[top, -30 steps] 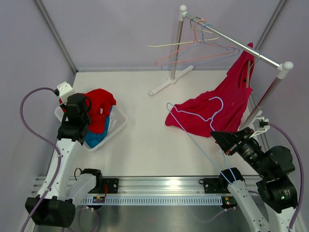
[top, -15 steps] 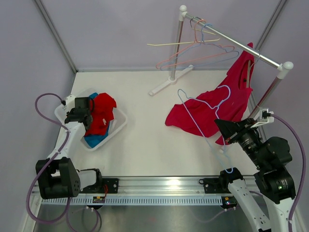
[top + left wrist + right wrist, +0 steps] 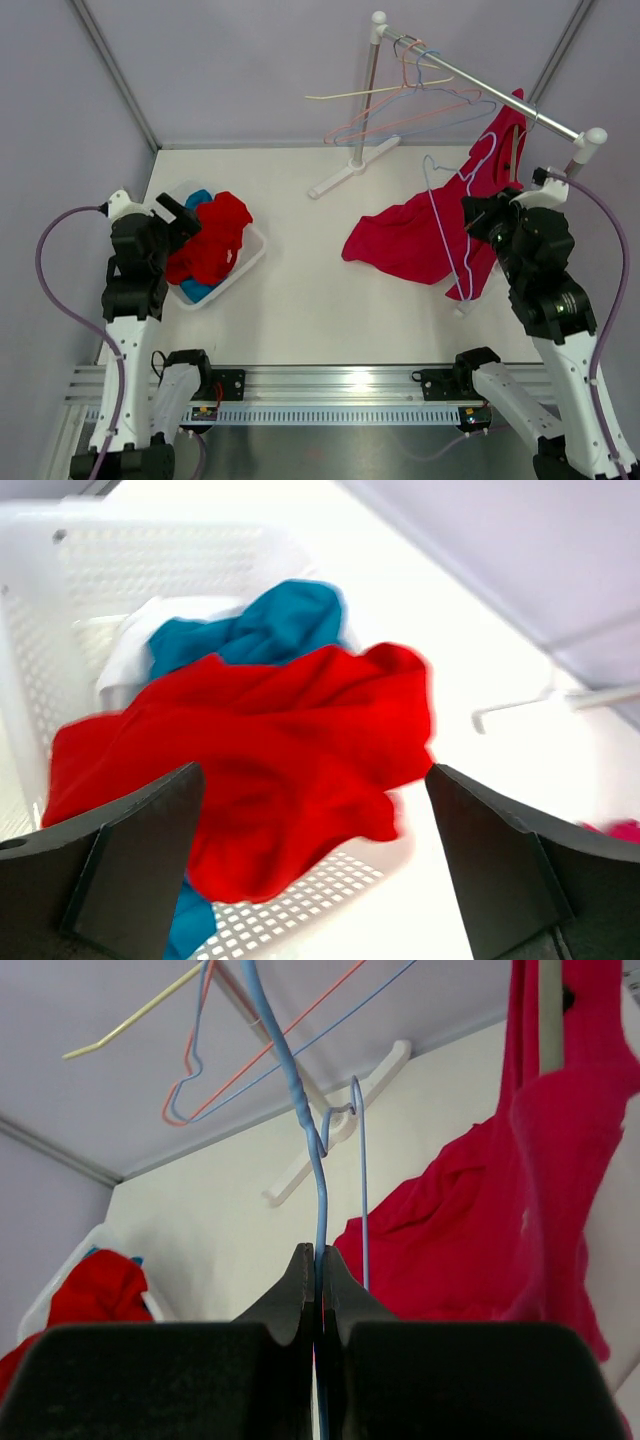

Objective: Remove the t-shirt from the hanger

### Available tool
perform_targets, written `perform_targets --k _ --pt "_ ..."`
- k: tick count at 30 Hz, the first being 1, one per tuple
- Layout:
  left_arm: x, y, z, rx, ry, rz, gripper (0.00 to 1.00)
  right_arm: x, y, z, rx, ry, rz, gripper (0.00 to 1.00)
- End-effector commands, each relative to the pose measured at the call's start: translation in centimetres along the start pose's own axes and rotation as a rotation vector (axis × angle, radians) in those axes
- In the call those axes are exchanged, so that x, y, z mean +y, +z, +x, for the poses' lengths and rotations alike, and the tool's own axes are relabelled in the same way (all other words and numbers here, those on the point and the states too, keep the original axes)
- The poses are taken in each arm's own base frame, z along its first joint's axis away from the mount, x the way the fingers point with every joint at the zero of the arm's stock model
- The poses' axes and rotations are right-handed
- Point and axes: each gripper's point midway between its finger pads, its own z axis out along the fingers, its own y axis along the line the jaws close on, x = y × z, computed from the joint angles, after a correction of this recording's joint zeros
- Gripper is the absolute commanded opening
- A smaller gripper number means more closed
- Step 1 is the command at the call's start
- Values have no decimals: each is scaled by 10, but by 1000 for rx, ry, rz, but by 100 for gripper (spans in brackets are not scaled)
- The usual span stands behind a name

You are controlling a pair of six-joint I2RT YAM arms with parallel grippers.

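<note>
Left gripper [image 3: 172, 215]: jaws spread wide with nothing between them, poised over the basket [image 3: 250, 255] at the left edge of the tabletop; it has just let go of the red garment.
Basket: white and perforated, holding a red garment [image 3: 215, 245] heaped on a teal one [image 3: 198, 200] (the red one, I judge, is the shirt in question).
Other garment [image 3: 400, 240]: crimson, its upper part hung on its own hanger from the rack rail [image 3: 480, 90] near the far right corner, so the rest trails down and pools on the tabletop by the right edge.
Hanger [image 3: 447, 235]: pale blue wire, held upright with the hook uppermost in front of the crimson garment. It appears free of the fabric, though its lower end crosses the cloth and I cannot tell there.
Right gripper [image 3: 318, 1290]: pinched fully closed on the hanger's wire below the twisted neck, a tight grip suited to thin wire. The crimson garment hangs just beside it, ungripped.
Spare hangers [image 3: 400, 110]: strung on the rail toward the far edge.
</note>
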Motion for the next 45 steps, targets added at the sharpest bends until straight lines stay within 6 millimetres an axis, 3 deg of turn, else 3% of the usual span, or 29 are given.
perform_targets --k 1,2,6,10,12,17,21,26,29,39,45 --pt "-27 -34 -9 -50 36 188 99 -1 18 -50 -158 -30 92 0" --pt "-32 -40 0 -28 48 243 99 -3 21 -55 -171 -42 112 0" --pt "-49 -70 8 -40 76 394 99 0 41 -80 -209 -86 173 0" --pt "-101 -110 31 91 120 720 99 4 57 -97 -227 -155 217 0" --pt "-122 -136 53 204 144 893 99 12 66 -105 -233 -182 209 0" --pt "-131 -179 84 290 222 1094 99 23 79 -113 -248 -268 227 0" --pt "-128 -202 107 341 295 1228 99 23 101 -112 -218 -320 273 0" --pt "-115 -196 145 423 343 1246 99 26 110 -114 -235 -369 305 0" --pt "-113 -193 158 453 346 1253 99 22 126 -110 -220 -407 344 0" --pt "-111 -199 162 452 360 1278 99 9 172 -95 -192 -461 459 0" --pt "-110 -198 164 453 358 1270 99 3 175 -78 -179 -443 469 0"
